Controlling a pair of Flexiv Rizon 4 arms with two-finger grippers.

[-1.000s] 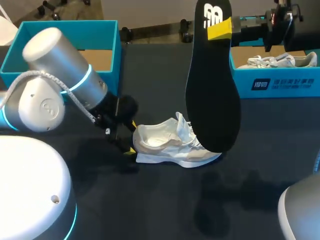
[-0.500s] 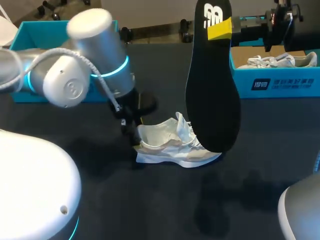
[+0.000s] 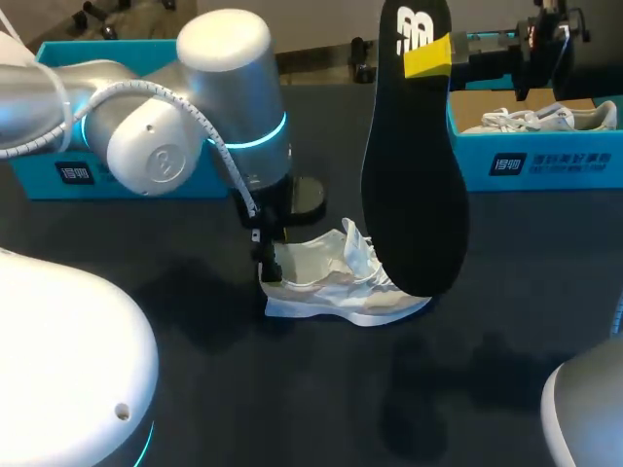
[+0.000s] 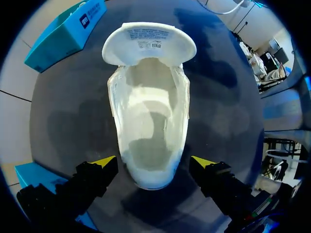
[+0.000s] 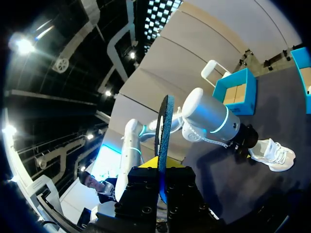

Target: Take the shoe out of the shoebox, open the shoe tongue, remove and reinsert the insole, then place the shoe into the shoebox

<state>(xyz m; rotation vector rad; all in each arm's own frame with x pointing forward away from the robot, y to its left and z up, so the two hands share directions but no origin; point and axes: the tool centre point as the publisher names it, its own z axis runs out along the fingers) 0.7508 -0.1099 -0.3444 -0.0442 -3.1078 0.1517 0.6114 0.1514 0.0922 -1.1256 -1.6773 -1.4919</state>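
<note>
So the shoe (image 3: pixel 336 282) sits upright on its sole in the middle of the dark table (image 3: pixel 321 389), between the two teal boxes and out of both. It's a whitish runner with a soft mesh-looking upper. The tongue is flipped forward over the toe, so the mouth gapes wide and the inside looks bare. I'd guess it's light and squishy up top, and the collar would just fold if you pinched it. The heel cup and sole edge should be the stiff bits, so the sides of the heel are where I'd grab. That's where the left gripper (image 4: pixel 153 162) is, fingers spread to either side of the heel with a little gap showing on both, not clamping anything as far as I can see. The insole (image 3: pixel 414 165) is up in the air above the shoe's toe end, black, thin and flat. It's probably foam, so weightless, bendy and a bit grippy. It hangs wide end down, and the right gripper (image 5: pixel 162 174) is pinching it near the narrow heel end. Feeding it in toe-first looks easiest, though it could buckle. The shoebox (image 3: pixel 545 161) off to the right has another shoe (image 3: pixel 540 119) in it, and the other box (image 3: pixel 58 175) is behind the left arm.
</note>
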